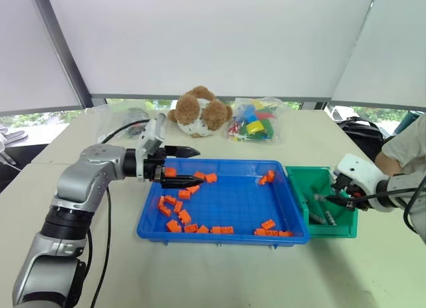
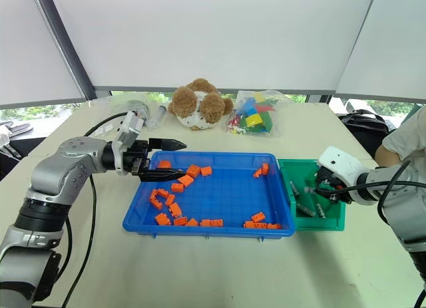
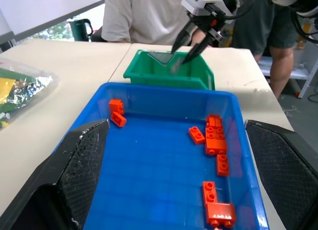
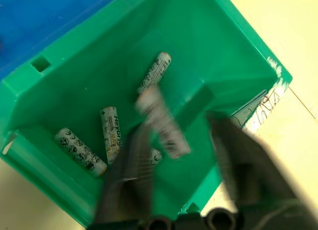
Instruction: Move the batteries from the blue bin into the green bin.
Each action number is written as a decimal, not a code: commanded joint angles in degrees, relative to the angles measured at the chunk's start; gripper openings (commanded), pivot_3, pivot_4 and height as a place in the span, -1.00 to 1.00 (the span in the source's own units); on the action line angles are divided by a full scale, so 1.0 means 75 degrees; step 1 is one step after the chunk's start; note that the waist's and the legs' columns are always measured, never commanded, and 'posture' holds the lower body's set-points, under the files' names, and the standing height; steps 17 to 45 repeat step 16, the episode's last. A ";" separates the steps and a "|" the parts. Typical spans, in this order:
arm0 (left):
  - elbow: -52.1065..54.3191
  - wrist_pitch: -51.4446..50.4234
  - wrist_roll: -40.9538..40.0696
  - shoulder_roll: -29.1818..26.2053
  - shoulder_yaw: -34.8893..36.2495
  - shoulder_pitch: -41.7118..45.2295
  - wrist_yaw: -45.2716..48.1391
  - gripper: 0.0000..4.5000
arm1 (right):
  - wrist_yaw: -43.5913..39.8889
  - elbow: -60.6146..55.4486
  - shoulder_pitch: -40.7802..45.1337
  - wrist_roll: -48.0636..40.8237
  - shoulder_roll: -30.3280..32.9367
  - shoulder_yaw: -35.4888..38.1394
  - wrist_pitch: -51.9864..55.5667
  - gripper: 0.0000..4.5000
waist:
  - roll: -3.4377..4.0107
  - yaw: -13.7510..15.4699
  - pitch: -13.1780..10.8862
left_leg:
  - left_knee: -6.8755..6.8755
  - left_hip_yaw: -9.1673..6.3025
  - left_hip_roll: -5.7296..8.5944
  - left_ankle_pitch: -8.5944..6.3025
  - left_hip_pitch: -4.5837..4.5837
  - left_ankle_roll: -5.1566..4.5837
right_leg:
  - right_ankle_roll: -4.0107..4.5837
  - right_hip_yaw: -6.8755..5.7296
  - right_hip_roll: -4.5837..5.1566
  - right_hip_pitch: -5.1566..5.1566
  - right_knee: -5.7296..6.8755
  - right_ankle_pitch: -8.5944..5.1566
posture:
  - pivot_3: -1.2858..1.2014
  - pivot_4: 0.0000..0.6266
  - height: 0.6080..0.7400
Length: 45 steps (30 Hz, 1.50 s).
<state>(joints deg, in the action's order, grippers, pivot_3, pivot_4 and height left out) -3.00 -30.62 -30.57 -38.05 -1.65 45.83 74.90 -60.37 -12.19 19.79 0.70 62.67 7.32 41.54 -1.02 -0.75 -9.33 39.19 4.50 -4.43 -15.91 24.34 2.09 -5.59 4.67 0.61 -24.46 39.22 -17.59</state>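
While my right claw hangs over the green bin, I log this entry with that bin as the landmark.

Green bin (image 1: pixel 346 223): on the surface, its long side touching the blue bin's right end.

Batteries (image 4: pixel 112 134): several lie on the green bin's floor; one blurred battery (image 4: pixel 161 121) sits between my right fingers, apparently dropping free.

Right claw (image 4: pixel 179 155): above the green bin's interior, fingers apart, clamped on nothing that I can confirm.

Blue bin (image 1: pixel 219 238): just left of the green bin; I see orange blocks (image 1: pixel 176 208) on its gridded floor and no battery I can make out.

Left claw (image 1: pixel 186 167): well left of the green bin, over the blue bin's far-left end, fingers apart, empty.

Step in hand: release. I judge it best to hold the right claw wide and centred over the green bin until the battery settles, then lift straight clear of the rim.

Person (image 3: pixel 144 14): standing to the right of the green bin.
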 commanded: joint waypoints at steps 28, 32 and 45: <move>0.0298 -0.0382 -0.0167 -0.0549 0.0227 0.0045 0.0208 1.00 | -0.0361 -0.2500 0.1680 -0.3518 -0.0121 0.0293 0.1675 0.99 | -0.0001 0.0029 -0.0001 | 0.0001 -0.0006 -0.0002 0.0000 0.0005 -0.0001 | 0.0000 -0.0004 0.0003 0.0001 -0.0001 0.0000 | 0.03 -0.52 0.89; 0.0298 -0.0382 -0.0167 -0.0549 0.0227 0.0045 0.0208 1.00 | -0.0361 -0.2500 0.1680 -0.3518 -0.0121 0.0293 0.1675 0.99 | -0.0001 0.0029 -0.0001 | 0.0001 -0.0006 -0.0002 0.0000 0.0005 -0.0001 | 0.0000 -0.0004 0.0003 0.0001 -0.0001 0.0000 | 0.03 -0.52 0.89; 0.0298 -0.0382 -0.0167 -0.0549 0.0227 0.0045 0.0208 1.00 | -0.0361 -0.2500 0.1680 -0.3518 -0.0121 0.0293 0.1675 0.99 | -0.0001 0.0029 -0.0001 | 0.0001 -0.0006 -0.0002 0.0000 0.0005 -0.0001 | 0.0000 -0.0004 0.0003 0.0001 -0.0001 0.0000 | 0.03 -0.52 0.89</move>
